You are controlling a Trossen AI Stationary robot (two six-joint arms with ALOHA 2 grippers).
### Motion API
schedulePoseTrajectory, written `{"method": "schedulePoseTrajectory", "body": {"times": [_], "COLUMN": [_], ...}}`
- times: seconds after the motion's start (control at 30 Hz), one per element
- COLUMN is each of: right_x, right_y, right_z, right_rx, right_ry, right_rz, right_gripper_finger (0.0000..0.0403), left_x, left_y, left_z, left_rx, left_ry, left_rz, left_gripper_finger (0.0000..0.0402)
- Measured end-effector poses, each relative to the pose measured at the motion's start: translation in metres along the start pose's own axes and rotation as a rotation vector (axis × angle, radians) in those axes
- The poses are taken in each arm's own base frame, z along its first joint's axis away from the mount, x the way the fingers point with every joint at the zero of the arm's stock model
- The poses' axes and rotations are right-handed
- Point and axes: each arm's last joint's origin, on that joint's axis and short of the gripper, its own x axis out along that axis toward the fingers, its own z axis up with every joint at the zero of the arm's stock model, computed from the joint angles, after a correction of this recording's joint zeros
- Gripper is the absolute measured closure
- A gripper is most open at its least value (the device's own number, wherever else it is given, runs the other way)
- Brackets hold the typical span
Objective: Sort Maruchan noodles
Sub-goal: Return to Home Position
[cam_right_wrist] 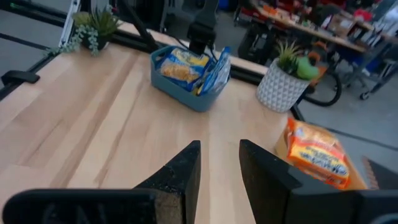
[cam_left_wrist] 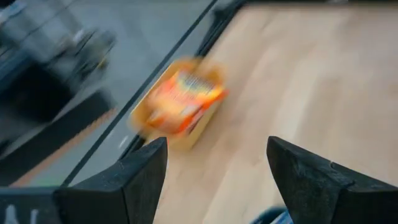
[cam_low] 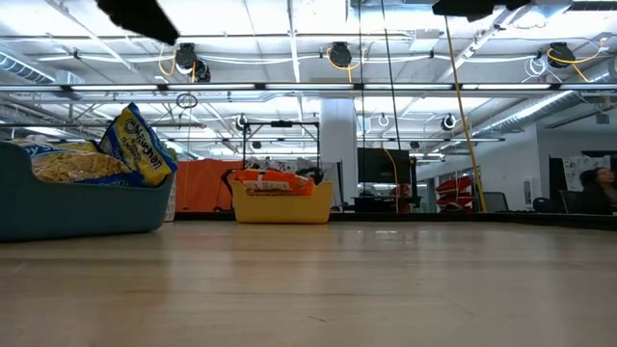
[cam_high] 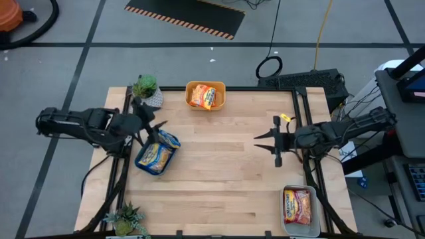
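Blue-and-yellow Maruchan noodles [cam_high: 156,154] lie in the blue bin [cam_right_wrist: 186,93] at the table's left; one packet [cam_low: 140,145] stands tilted against the bin's rim. An orange packet lies in the yellow bin [cam_high: 216,86] at the far edge. Red packets [cam_high: 297,206] lie in the grey bin [cam_high: 284,226] at the near right corner. My left gripper [cam_high: 154,127] hovers above the blue bin's far side, open and empty [cam_left_wrist: 217,162]. My right gripper [cam_high: 260,141] hangs over the table's right part, pointing left, its fingers a narrow gap apart with nothing between them [cam_right_wrist: 219,162].
A plant in a white pot [cam_high: 147,91] stands at the far left, close to my left arm. A smaller plant [cam_high: 126,219] sits at the near left corner. Bare wood [cam_high: 219,166] spans the table's middle between the bins.
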Motion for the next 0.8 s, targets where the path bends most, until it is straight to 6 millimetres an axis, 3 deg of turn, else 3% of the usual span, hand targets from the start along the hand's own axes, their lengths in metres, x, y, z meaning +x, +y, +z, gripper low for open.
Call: {"method": "schedulePoseTrajectory", "body": {"times": [0.2,0.57,0.8], "right_x": [-0.012,-0.029,-0.019], "right_y": [-0.005,-0.016,-0.012], "right_z": [0.005,0.012,-0.012], "right_rx": [-0.023,-0.061,-0.036], "right_ry": [-0.067,-0.183,-0.152], "right_rz": [-0.017,-0.062,-0.069], "right_gripper_finger": [0.0296,0.0305,0.0349], "left_x": [0.008,0.023,0.019], "left_y": [-0.011,-0.008,-0.003], "left_z": [-0.004,-0.031,-0.049], "left_rx": [0.102,0.015,-0.012], "left_ry": [-0.213,-0.324,-0.343], "left_rz": [-0.229,-0.207,-0.233], "left_gripper_finger": [0.0122,0.0127,0.0218]}}
